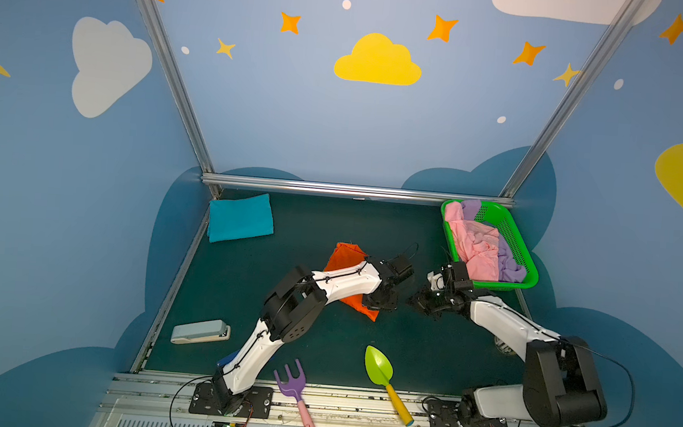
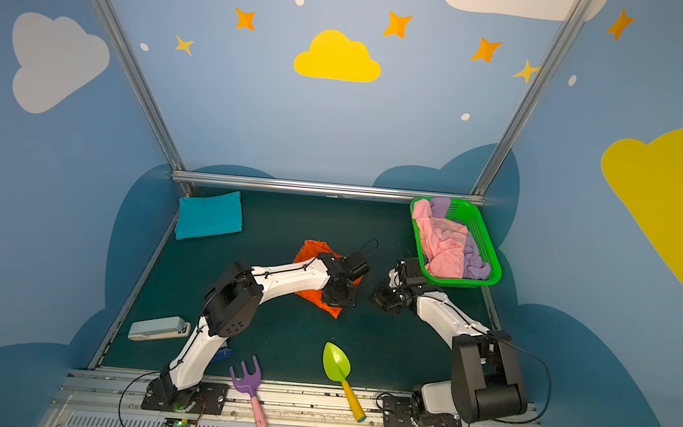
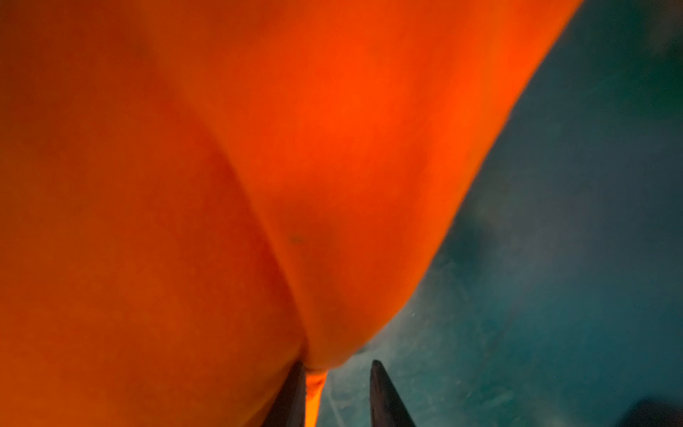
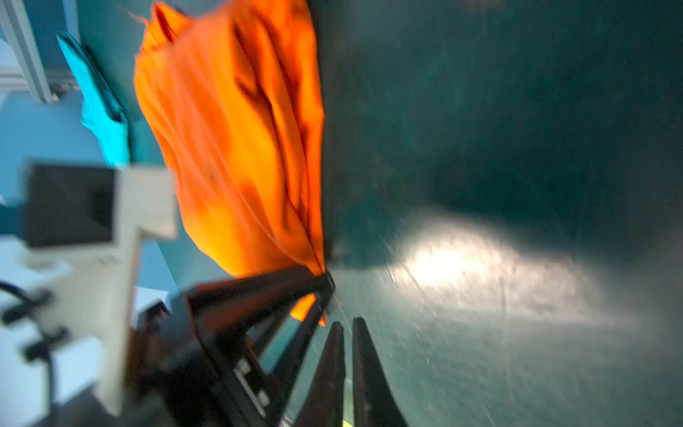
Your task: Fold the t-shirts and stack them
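Left end effector (image 3: 338, 364) jaws apart at orange t-shirt (image 3: 258, 166) corner edge, right end effector (image 4: 345, 321) jaws together, nearby over open desk (image 1: 424, 354)

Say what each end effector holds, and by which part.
Right end effector: shut, empty. Left end effector: jaws parted around an edge of the orange t-shirt; grip uncertain.

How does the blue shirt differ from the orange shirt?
The blue shirt is folded into a neat rectangle; the orange shirt is bunched and wrinkled. The blue shirt lies alone in the far left corner; the orange shirt lies mid-table, partly under the left arm. Both are plain and rest on the green mat.
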